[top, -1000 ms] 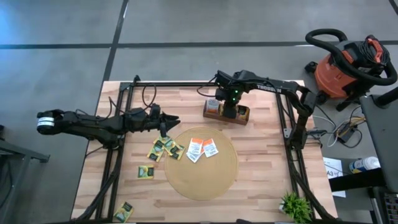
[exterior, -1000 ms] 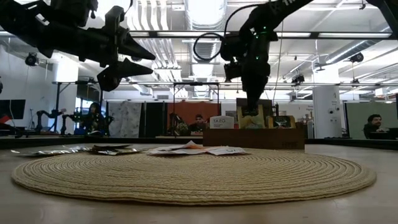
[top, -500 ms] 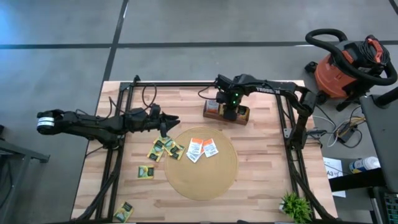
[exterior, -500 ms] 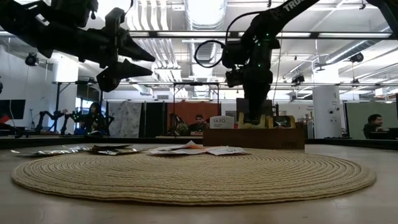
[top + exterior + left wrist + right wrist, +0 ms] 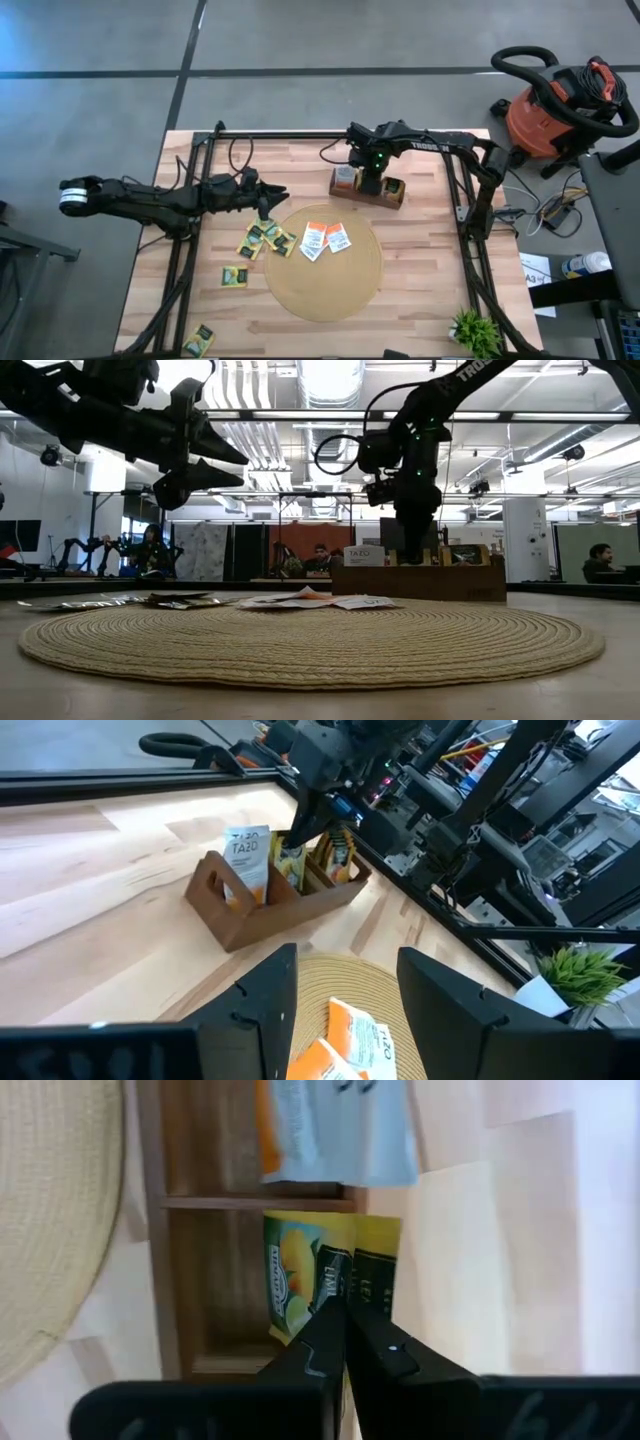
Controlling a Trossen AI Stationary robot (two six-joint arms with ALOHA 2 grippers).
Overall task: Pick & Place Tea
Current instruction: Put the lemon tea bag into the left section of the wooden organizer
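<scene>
The right gripper (image 5: 372, 184) has sunk lower into the wooden compartment box (image 5: 391, 196) near the far edge of the tabletop, and the box itself has slid a little toward the right edge compared with a second ago. Its fingers are pressed together on a yellow-and-green tea sachet (image 5: 333, 1277), which stands upright in the middle compartment; in the right wrist view the fingertips meet on the sachet's top edge. White sachets with orange lower ends fill the neighbouring compartment. This looks like the end of a placement: the sachet is already down in its slot, and what remains is to let go and lift clear. The nudged box suggests that the descent pushed on it, so a straight upward retreat would be the safer exit.

The left gripper (image 5: 278, 191) waits above the left part of the tabletop, fingers partly open and holding nothing. Just beside it lie three yellow-and-green sachets (image 5: 265, 238) at the round woven mat's (image 5: 322, 290) left rim, with orange and white sachets (image 5: 326, 238) on the mat. Two more yellow-and-green ones (image 5: 234, 276) lie toward the near-left corner.
</scene>
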